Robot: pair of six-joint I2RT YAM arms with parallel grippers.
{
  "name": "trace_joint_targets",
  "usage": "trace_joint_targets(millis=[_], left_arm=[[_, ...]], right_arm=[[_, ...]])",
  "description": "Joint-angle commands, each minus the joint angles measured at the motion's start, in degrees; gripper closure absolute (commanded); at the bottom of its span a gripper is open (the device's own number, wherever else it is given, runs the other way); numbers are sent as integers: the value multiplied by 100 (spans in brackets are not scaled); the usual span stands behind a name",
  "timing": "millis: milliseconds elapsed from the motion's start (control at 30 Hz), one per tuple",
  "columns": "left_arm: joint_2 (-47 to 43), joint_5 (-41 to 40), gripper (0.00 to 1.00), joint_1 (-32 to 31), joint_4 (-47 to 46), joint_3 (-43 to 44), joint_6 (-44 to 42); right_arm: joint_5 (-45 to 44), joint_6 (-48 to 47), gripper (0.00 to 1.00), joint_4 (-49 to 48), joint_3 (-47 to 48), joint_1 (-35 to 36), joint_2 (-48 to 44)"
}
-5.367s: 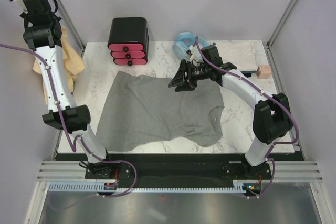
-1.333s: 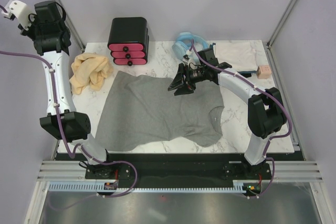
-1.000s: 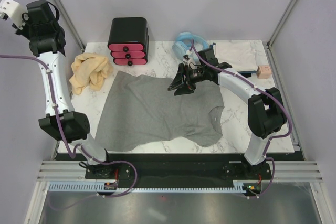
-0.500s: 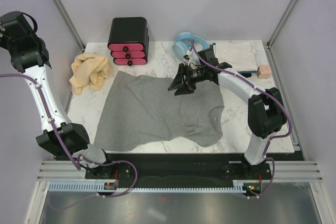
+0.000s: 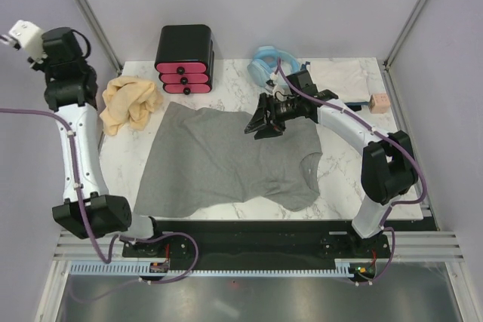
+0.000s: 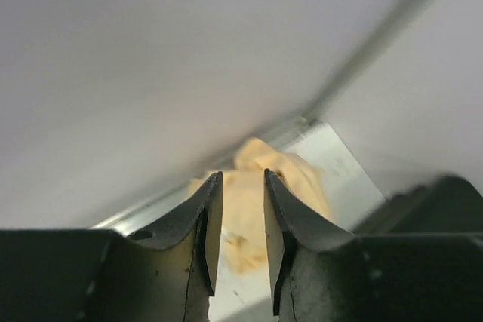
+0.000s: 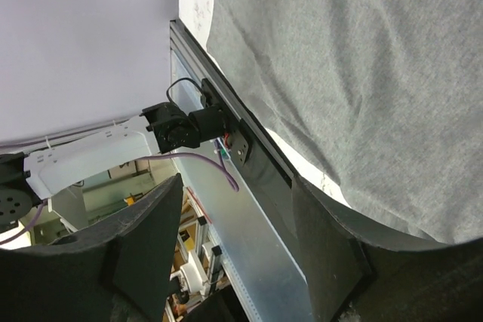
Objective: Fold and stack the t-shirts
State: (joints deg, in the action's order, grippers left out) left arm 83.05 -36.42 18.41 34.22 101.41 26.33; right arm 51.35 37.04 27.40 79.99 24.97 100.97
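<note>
Lying flat just under the right gripper (image 5: 255, 126), the big grey cloth t-shirt (image 5: 226, 160) is spread with its long side running left to right. That gripper is nearer, jaws held wide apart, empty. The left gripper (image 6: 238, 224) is held high, the crumpled tan-yellow cloth shirt (image 5: 130, 103) ahead of it; its small empty gap is shown only by its wrist view.
</note>
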Motion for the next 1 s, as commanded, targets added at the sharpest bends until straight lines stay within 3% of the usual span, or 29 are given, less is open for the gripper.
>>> trace_joint_targets(millis=[0, 33, 133, 300, 433, 567, 800, 967], left_arm=[[-386, -487, 62, -1373, -143, -156, -232], [-377, -558, 61, -1967, -135, -182, -303], [-534, -655, 58, -2813, -126, -559, -356], [-1000, -245, 49, -3590, 75, -1631, -190], [-1124, 574, 53, -3661, 1032, -2106, 372], [-1124, 1171, 57, -3678, 1807, -2353, 750], [-1528, 1208, 56, -3836, 1922, -3495, 883], [-1862, 1331, 53, -3837, 1835, -3830, 927]], right_arm=[[-186, -223, 33, 73, -53, 8, -253], [-222, -267, 32, 81, -53, 8, -279], [-415, -302, 32, 82, -71, 8, -323], [-828, -443, 30, 204, -53, -1, -455], [-1477, -723, 29, 555, 122, -27, -648], [-3021, -1023, 25, 1039, 132, -36, -1026], [-4683, -962, 26, 1662, -1228, -27, -2052], [-5539, -1216, 25, 1866, -1302, -27, -2319]])
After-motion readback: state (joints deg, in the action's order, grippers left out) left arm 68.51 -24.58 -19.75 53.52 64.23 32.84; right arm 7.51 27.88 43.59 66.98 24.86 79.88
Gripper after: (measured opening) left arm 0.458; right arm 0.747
